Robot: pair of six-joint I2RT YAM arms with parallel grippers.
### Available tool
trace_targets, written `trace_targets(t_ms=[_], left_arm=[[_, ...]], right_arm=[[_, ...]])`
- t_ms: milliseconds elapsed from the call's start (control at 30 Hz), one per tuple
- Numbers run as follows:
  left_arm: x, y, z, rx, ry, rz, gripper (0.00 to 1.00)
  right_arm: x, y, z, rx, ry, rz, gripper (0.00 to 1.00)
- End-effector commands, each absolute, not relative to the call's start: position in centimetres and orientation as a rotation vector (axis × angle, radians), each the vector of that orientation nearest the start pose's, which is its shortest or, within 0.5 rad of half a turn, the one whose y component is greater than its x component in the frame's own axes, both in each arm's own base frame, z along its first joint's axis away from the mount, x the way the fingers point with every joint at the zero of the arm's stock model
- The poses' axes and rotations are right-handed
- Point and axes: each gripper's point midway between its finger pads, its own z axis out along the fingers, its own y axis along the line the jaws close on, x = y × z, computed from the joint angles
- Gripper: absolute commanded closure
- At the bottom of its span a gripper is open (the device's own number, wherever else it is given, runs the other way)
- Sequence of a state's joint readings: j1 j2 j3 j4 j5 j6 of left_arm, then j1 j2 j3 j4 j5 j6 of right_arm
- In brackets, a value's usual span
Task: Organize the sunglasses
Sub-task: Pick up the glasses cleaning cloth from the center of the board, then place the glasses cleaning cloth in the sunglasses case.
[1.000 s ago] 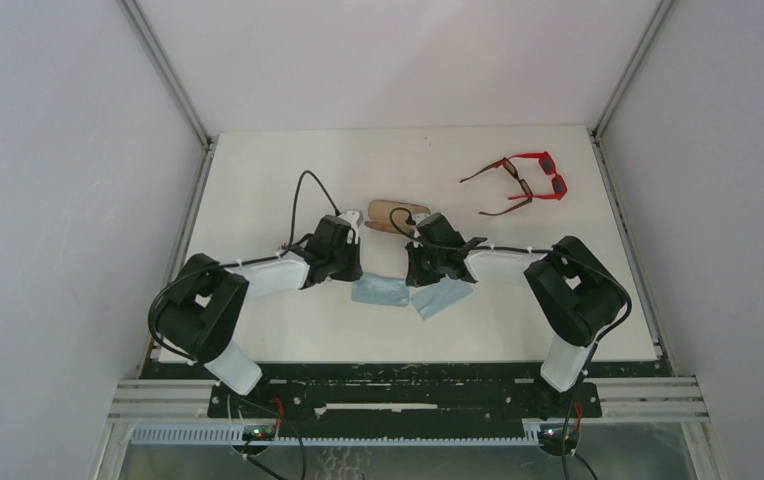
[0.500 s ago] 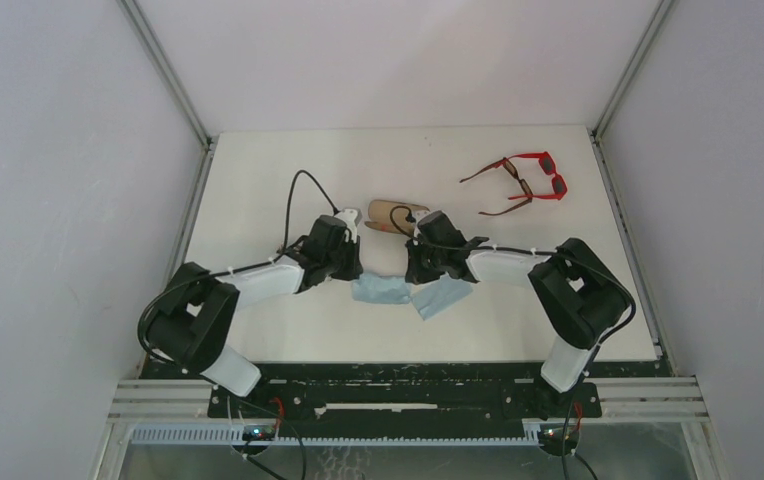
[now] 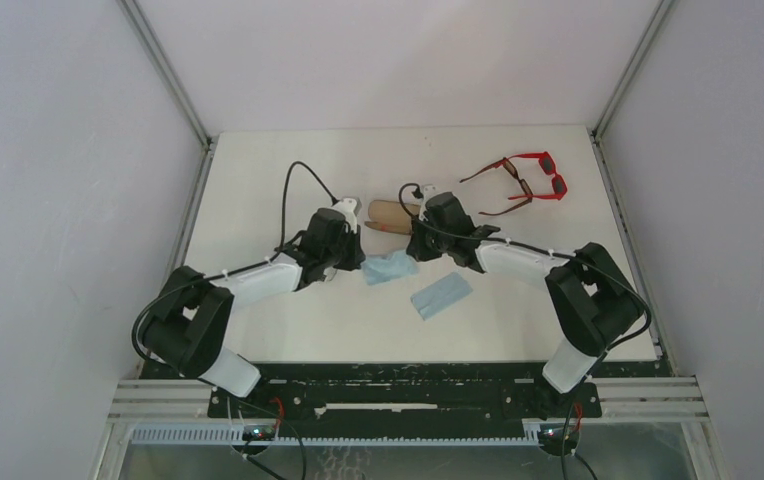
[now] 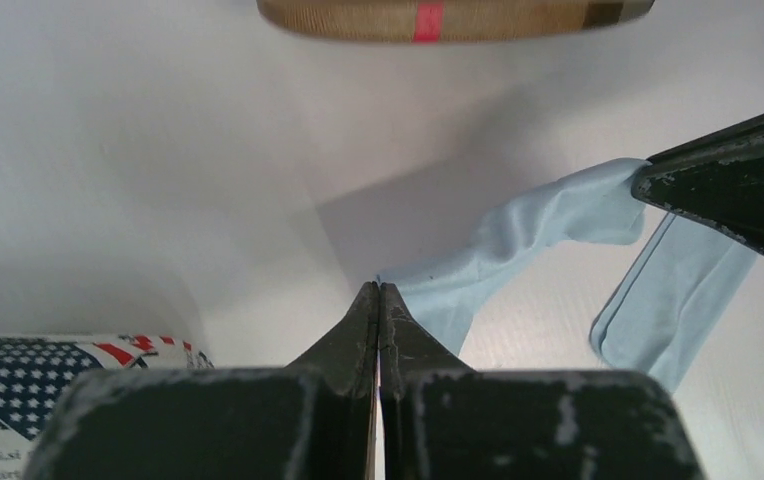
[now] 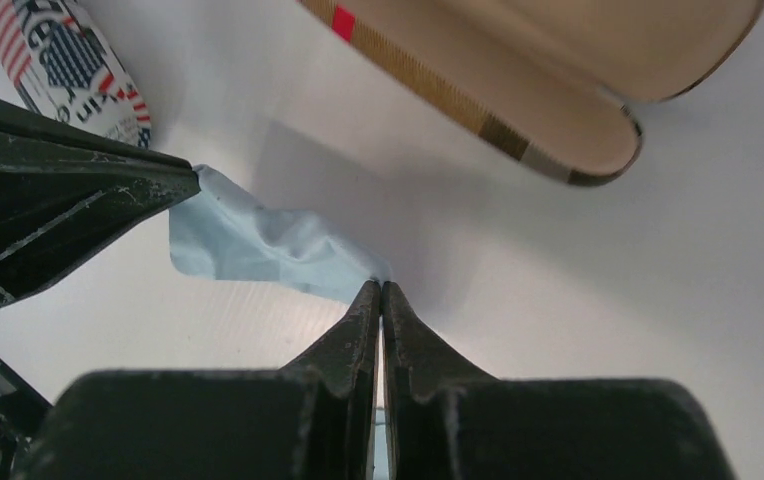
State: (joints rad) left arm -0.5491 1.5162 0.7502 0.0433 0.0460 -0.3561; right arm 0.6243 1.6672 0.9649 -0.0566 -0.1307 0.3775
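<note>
The red sunglasses (image 3: 544, 174) and the slim dark brown pair (image 3: 511, 192) lie touching each other at the far right of the table, apart from both arms. My left gripper (image 3: 356, 250) and my right gripper (image 3: 416, 243) are each shut on an opposite end of one light blue cloth (image 3: 389, 267), which hangs slack between them just above the table. In the left wrist view my gripper (image 4: 379, 290) pinches a corner of the cloth (image 4: 518, 245). In the right wrist view my gripper (image 5: 380, 288) pinches the other end of the cloth (image 5: 258, 245).
An open brown case (image 3: 386, 213) lies just beyond both grippers, also in the right wrist view (image 5: 558, 70). A flag-print case (image 4: 58, 385) lies by the left gripper. A second light blue cloth (image 3: 441, 295) lies flat on the table nearer the bases.
Both grippers have moved away from the bases toward the brown case and carried one blue cloth up between them. The second cloth stayed on the table.
</note>
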Motion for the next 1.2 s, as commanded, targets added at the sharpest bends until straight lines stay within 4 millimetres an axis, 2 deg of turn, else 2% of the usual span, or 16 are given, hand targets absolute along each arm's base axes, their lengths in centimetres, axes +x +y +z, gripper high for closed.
trace_targets(t_ms=[0, 233, 467, 667, 700, 733, 800, 1000, 1167], left_arm=[[36.2, -23.3, 12.1, 0.203, 2.132, -0.533, 1.00], [39.4, -24.3, 14.6, 0.191, 2.071, -0.536, 1.00], [42.7, -25.1, 15.7, 0.191, 2.053, -0.536, 1.00], [44.9, -26.2, 15.7, 0.218, 2.050, -0.539, 1.00], [45.9, -25.3, 15.7, 0.196, 2.050, -0.527, 1.00], [46.4, -25.2, 15.5, 0.194, 2.054, -0.524, 1.00], [47.1, -25.3, 15.3, 0.199, 2.056, -0.527, 1.00], [48.2, -25.3, 14.5, 0.205, 2.065, -0.523, 1.00], [48.4, -25.7, 13.1, 0.217, 2.091, -0.542, 1.00]], right_arm=[[35.3, 28.0, 11.3, -0.353, 2.246, 0.630, 1.00], [37.5, 27.1, 12.3, -0.317, 2.225, 0.623, 1.00], [39.9, 26.5, 12.9, -0.277, 2.211, 0.629, 1.00], [41.9, 26.1, 12.9, -0.246, 2.212, 0.645, 1.00], [42.1, 26.1, 12.7, -0.244, 2.216, 0.648, 1.00], [42.2, 26.0, 12.0, -0.241, 2.233, 0.646, 1.00], [43.0, 26.0, 12.4, -0.235, 2.223, 0.651, 1.00], [43.9, 25.7, 11.2, -0.219, 2.247, 0.644, 1.00], [44.4, 25.1, 10.6, -0.200, 2.258, 0.636, 1.00]])
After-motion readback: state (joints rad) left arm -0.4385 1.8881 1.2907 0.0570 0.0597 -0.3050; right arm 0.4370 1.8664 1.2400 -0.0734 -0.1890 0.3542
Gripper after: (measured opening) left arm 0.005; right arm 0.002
